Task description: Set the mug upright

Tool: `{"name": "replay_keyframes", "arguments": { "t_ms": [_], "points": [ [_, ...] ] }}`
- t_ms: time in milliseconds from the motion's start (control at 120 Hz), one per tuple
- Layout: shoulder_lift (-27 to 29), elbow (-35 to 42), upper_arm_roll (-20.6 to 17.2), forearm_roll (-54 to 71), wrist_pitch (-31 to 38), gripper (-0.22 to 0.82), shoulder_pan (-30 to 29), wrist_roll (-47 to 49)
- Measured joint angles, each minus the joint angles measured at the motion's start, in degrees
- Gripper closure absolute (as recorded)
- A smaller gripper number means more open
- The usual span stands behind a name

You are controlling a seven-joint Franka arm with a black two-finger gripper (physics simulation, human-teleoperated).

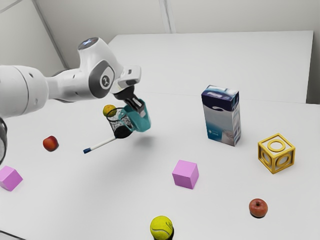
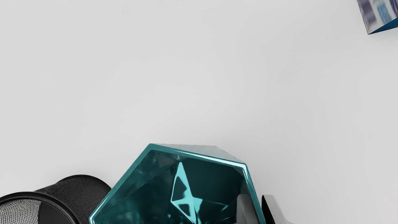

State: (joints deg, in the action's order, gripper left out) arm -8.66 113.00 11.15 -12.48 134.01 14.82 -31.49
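A teal, faceted mug [image 1: 142,123] hangs tilted under the hand in the exterior view, with my gripper [image 1: 137,105] at its rim. The wrist view looks into the open mouth of the mug [image 2: 133,186]. There my gripper [image 2: 261,202] has one finger inside the mug and the other outside, closed on the wall between them. The mug's lower end is clear of the table.
Close beside the mug is a black mesh cup [image 2: 84,194]; a white marker [image 1: 104,144] lies near it. Farther off are a lemon [image 1: 109,110], a tall box [image 1: 221,120], a pink cube [image 1: 185,174], a yellow cube [image 1: 276,153] and a tennis ball [image 1: 161,227].
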Motion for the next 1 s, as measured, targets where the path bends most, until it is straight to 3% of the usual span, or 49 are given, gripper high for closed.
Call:
{"name": "replay_keyframes", "arguments": {
  "t_ms": [125, 283, 525, 650, 800, 1000],
  "points": [
    [-4.63, -1.92, 0.01, -1.09, 0.57, 0.78, 0.57, 2.23],
    [-6.35, -2.87, 0.08, -2.13, 0.91, 0.78, 1.2, 4.48],
    [-5.97, -2.45, 0.25, -3.53, 0.74, 0.31, 1.49, 6.35],
    [-5.42, -2.63, 0.27, -3.8, 0.64, 0.18, 1.75, 7.12],
    [-2.39, -3.61, 0.93, -3.52, 0.16, 0.1, 2.19, 7.8],
    [0.63, -24.86, 1.22, 4.86, -19.0, 0.05, 3.06, 11.7]
  ]
}}
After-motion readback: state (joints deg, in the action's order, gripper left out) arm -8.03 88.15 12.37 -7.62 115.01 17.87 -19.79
